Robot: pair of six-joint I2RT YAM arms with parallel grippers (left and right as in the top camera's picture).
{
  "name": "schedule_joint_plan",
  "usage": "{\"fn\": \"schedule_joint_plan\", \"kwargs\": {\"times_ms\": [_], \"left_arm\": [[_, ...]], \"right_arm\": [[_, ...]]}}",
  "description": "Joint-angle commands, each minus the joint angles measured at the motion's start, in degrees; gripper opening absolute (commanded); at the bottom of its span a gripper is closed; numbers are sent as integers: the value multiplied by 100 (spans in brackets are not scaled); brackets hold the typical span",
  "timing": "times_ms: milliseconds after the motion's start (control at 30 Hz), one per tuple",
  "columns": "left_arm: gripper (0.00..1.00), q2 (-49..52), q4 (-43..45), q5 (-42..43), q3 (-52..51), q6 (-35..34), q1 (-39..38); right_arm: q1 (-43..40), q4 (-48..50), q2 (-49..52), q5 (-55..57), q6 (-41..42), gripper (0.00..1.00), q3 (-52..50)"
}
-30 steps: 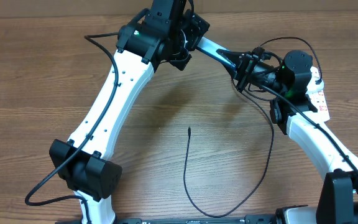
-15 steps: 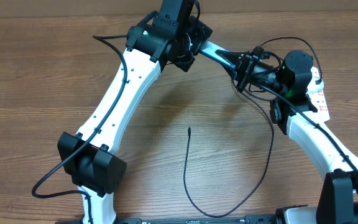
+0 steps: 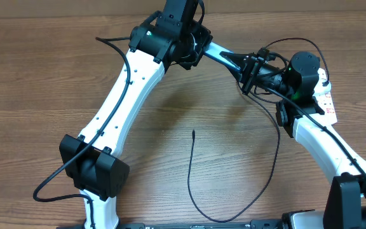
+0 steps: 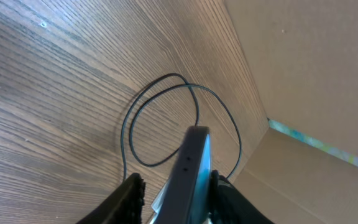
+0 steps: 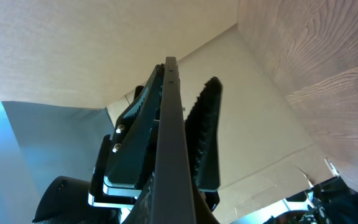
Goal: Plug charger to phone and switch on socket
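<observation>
My right gripper point(image 3: 246, 67) is shut on the phone point(image 3: 218, 49) and holds it edge-up above the table's far middle. In the right wrist view the phone's dark edge point(image 5: 169, 137) runs between the fingers point(image 5: 179, 93). My left gripper point(image 3: 192, 51) is at the phone's other end. In the left wrist view its fingers point(image 4: 176, 186) straddle the phone point(image 4: 191, 162); the right finger touches it and a gap shows at the left finger. The charger cable point(image 3: 192, 178) lies on the table with its tip point(image 3: 194, 131) free. The socket point(image 3: 327, 102) is mostly hidden under my right arm.
A cardboard wall point(image 4: 303, 74) stands along the table's far edge. Thin black cable loops point(image 4: 160, 118) lie on the wood in front of it. The left arm's own cable point(image 3: 49, 187) hangs at the front left.
My left arm has shifted only a little, its gripper closing at the phone's free end. The right arm, phone and charger cable have not moved.
</observation>
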Motion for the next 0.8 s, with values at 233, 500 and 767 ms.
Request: {"fn": "schedule_joint_plan", "kwargs": {"times_ms": [233, 500, 767], "left_arm": [[20, 74, -20, 17, 94, -44, -42], [17, 74, -20, 17, 94, -46, -42], [20, 74, -20, 17, 94, -46, -42]], "right_arm": [[22, 116, -48, -120, 450, 4, 140], [22, 116, -48, -136, 446, 4, 140], [22, 116, -48, -136, 446, 4, 140]]}}
